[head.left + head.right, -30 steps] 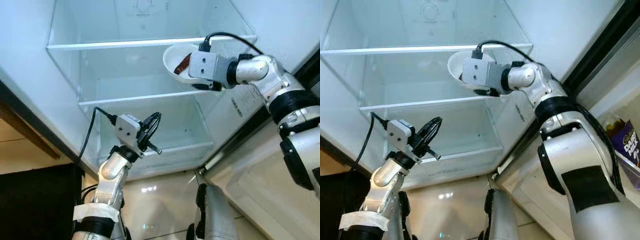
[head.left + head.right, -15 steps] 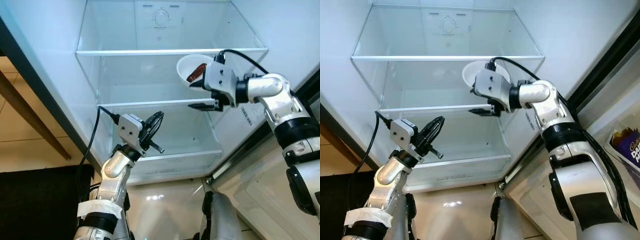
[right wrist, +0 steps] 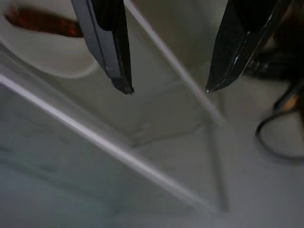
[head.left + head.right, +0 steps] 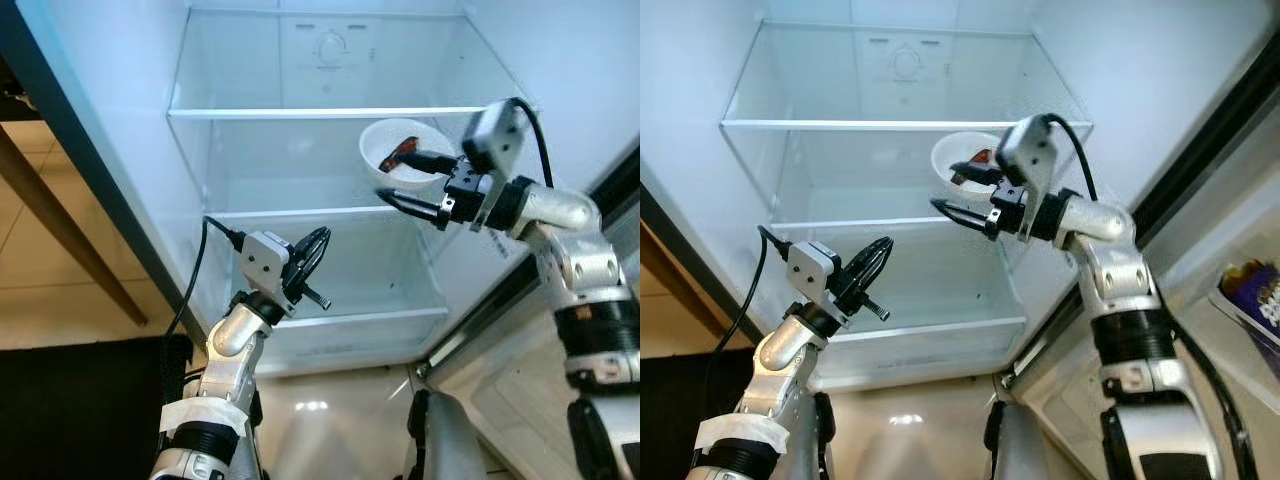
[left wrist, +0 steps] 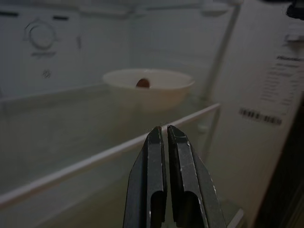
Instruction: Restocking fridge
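A white bowl [image 4: 398,163] holding a reddish-brown piece of food [image 4: 403,150] rests on the right end of the fridge's middle glass shelf [image 4: 290,212]. My right gripper [image 4: 392,176] stands open just in front of the bowl, one finger above its rim and one below, holding nothing. In the right wrist view the fingertips [image 3: 124,83] are spread wide, with the bowl [image 3: 52,54] off to one side. My left gripper [image 4: 318,240] is shut and empty, raised in front of the lower shelf. The left wrist view looks past it toward the bowl [image 5: 148,93].
The fridge has an upper glass shelf [image 4: 320,113], a lower shelf [image 4: 370,316] and a thermostat dial [image 4: 331,47] on the back wall. The open door [image 4: 1200,330] stands at the right, with a purple packet [image 4: 1252,292] in its rack. Wooden furniture [image 4: 60,230] is at the left.
My right gripper has let go of the bowl, which now sits on the middle shelf, and has drawn back and turned. The camera has tilted up. The left arm has hardly moved.
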Tool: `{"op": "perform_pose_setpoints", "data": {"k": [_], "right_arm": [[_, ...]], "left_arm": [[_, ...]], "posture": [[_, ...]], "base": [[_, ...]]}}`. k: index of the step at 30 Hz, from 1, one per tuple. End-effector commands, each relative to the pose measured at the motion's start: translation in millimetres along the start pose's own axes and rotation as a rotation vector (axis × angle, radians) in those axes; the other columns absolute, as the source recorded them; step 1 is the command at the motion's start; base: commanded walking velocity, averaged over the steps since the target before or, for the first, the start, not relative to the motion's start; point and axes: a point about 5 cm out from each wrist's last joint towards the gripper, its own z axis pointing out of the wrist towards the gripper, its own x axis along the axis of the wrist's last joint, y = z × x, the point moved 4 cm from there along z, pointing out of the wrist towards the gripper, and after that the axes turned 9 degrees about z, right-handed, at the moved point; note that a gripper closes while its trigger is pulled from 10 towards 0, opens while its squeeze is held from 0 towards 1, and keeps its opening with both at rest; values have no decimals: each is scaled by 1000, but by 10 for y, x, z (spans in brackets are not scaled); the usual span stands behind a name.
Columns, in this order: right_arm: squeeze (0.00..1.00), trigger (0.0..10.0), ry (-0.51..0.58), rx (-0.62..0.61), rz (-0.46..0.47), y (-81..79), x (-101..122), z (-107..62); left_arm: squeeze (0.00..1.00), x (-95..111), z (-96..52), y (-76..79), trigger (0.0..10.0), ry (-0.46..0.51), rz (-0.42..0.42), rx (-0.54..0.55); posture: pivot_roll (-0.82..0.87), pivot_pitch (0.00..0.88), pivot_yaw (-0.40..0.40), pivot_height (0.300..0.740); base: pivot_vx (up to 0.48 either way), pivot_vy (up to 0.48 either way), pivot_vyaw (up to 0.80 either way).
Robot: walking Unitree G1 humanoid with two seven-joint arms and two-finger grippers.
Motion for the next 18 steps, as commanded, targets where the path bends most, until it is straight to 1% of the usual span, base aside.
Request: {"op": "perform_pose_setpoints", "data": {"k": [1, 2, 4, 6, 7, 10, 11, 13, 15, 16, 17, 18], "right_arm": [[0, 10000, 34, -48, 65, 6, -8, -53], [0, 10000, 34, -48, 65, 6, -8, -53], [0, 10000, 47, -38, 102, -62, -36, -57], [0, 10000, 100, -21, 173, -147, -12, -54], [0, 10000, 100, -21, 173, -147, -12, -54], [0, 10000, 179, 36, 287, -318, 42, -48], [0, 10000, 179, 36, 287, -318, 42, -48], [0, 10000, 233, 64, 361, -440, 85, -38], [0, 10000, 296, 65, 439, -532, 114, -9], [0, 10000, 296, 65, 439, -532, 114, -9], [0, 10000, 313, 57, 461, -555, 114, 2], [0, 10000, 318, 18, 481, -569, 38, 42]], "left_arm": [[0, -32, 15, 84, 10000, 2, -21, -16], [0, -32, 15, 84, 10000, 2, -21, -16], [0, -36, 17, 95, 10000, 2, -23, -18], [0, -38, 19, 104, 10000, 4, -24, -22], [0, -38, 19, 104, 10000, 4, -24, -22], [0, -45, 21, 104, 10000, 3, -26, -22], [0, -45, 21, 104, 10000, 3, -26, -22], [0, -53, 21, 105, 10000, 3, -27, -22], [0, -69, 22, 113, 10000, 0, -31, -20], [0, -69, 22, 113, 10000, 0, -31, -20], [0, -75, 22, 117, 10000, -1, -32, -20], [0, -86, 23, 125, 10000, -5, -37, -19]], "posture": [[14, 130, -59, 475], [14, 130, -59, 475], [14, 130, -55, 475], [13, 130, -55, 475], [13, 130, -55, 475], [9, 131, -53, 475], [9, 131, -53, 475], [3, 133, -53, 475], [1, 134, -53, 475], [1, 134, -53, 475], [1, 134, -53, 475], [-2, 132, -52, 475]], "base": [[0, 0, 0], [0, 0, 0], [0, 0, 0], [0, 0, 0], [0, 0, 0], [0, 0, 0], [0, 0, 0], [0, 0, 0], [0, 0, 0], [0, 0, 0], [0, 0, 0], [0, 0, 0]]}}
